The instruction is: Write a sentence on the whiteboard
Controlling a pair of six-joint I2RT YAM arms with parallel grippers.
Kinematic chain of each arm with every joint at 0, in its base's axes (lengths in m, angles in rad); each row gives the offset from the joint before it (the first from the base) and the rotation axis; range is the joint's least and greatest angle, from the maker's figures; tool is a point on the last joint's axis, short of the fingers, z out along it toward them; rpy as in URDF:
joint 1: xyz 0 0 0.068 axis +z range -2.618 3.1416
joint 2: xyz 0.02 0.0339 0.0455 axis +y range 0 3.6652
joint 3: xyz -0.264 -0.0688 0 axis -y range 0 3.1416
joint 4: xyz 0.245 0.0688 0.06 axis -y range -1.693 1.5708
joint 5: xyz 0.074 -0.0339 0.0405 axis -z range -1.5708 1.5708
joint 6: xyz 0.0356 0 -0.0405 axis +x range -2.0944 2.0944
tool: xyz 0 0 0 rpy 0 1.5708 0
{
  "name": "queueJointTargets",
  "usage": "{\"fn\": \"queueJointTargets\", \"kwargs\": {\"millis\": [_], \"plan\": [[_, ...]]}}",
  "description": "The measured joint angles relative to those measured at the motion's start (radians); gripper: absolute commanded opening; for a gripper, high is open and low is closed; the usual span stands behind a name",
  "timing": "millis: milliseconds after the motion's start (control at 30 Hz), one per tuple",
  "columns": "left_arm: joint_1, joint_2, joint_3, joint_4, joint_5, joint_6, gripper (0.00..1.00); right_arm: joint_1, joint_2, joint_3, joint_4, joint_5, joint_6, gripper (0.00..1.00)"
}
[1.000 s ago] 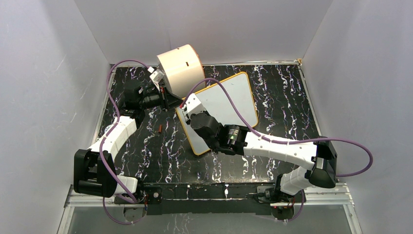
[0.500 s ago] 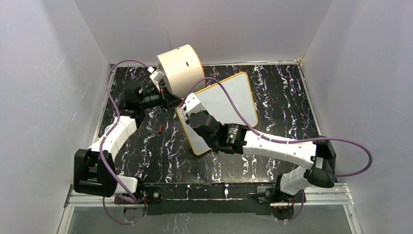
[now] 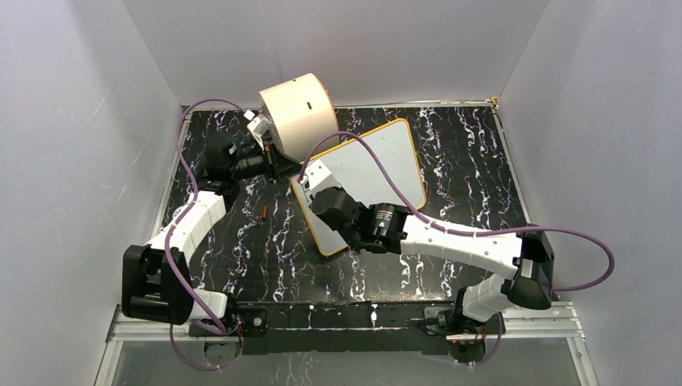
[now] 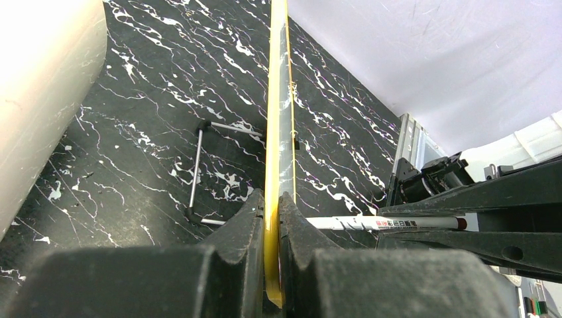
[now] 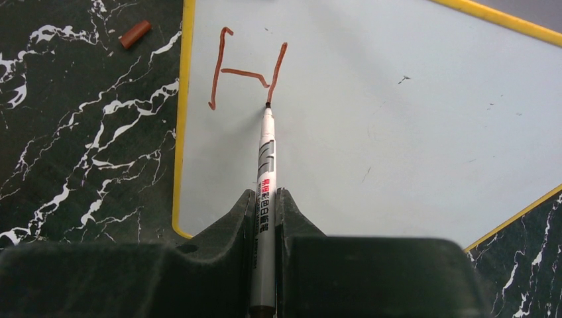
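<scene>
The whiteboard lies tilted on the black marbled table, white with an orange-yellow rim. My left gripper is shut on its rim at the far-left corner; the left wrist view shows the jaws clamped on the yellow edge. My right gripper is over the board's left part, shut on a white marker. The marker's tip touches the foot of the right stroke of a red-brown "H", the only lettering of the sentence on the board.
A cream cylinder drum stands at the back, right behind my left gripper. The marker's red-brown cap lies on the table left of the board. A thin metal wire stand lies behind the board. Grey walls close in three sides.
My right gripper with the marker has shifted slightly towards the near left over the board. The left arm and the board have not moved.
</scene>
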Motion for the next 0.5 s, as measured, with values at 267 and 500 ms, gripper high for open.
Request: {"fn": "queueJointTargets", "kwargs": {"millis": [267,500], "plan": [[0.001,0.002,0.0,0.001,0.0,0.0,0.0,0.0,0.002,0.001,-0.033,-0.015,0.016,0.0],[0.001,0.003,0.0,0.002,0.001,0.0,0.0,0.0,0.002,-0.001,-0.032,-0.016,0.021,0.0]]}}
